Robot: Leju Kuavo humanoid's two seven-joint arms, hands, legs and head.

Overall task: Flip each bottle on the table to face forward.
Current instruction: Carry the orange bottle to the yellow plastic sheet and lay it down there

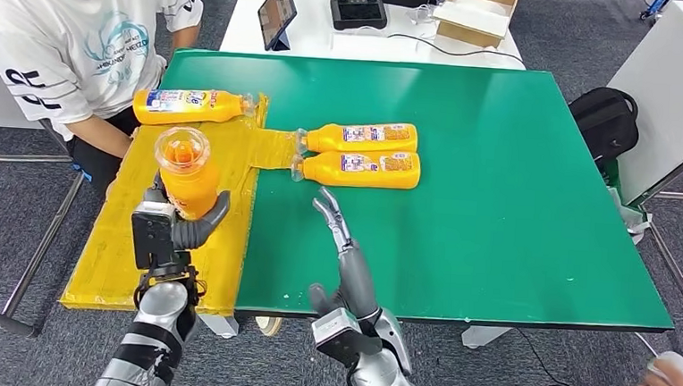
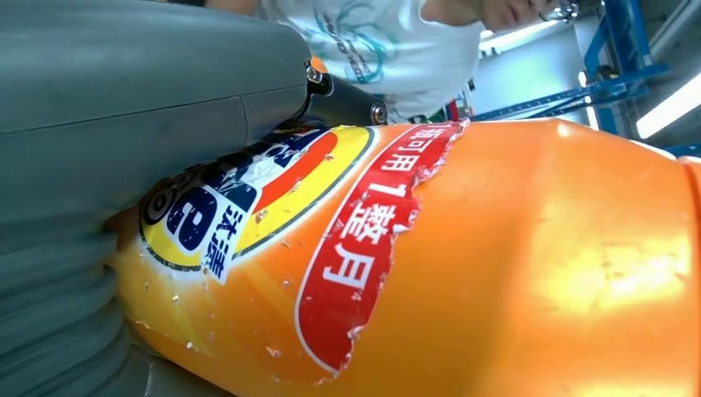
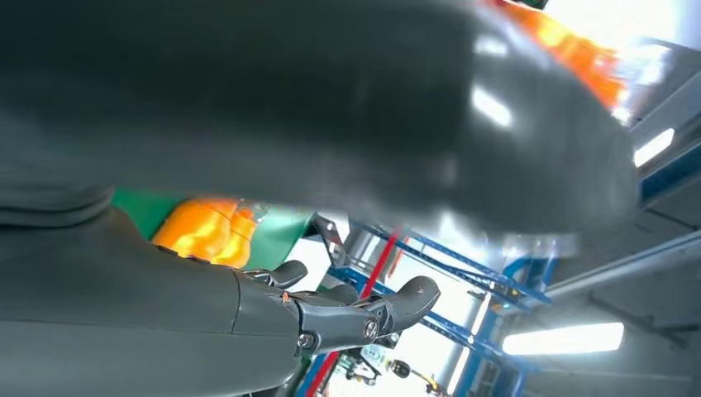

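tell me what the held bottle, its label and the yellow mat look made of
Held bottle: likely glossy orange plastic, with bright highlights across its body in the left wrist view. Its label: a thin printed film or paper sticker, torn along its edge. Yellow mat: looks like taped or wrapped sheeting, wrinkled and slightly shiny.

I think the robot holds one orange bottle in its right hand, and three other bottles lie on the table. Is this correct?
Not quite: the head view shows the held orange bottle in the left hand, not the right. The right hand holds nothing, its fingers extended. Three other bottles do lie on the table.
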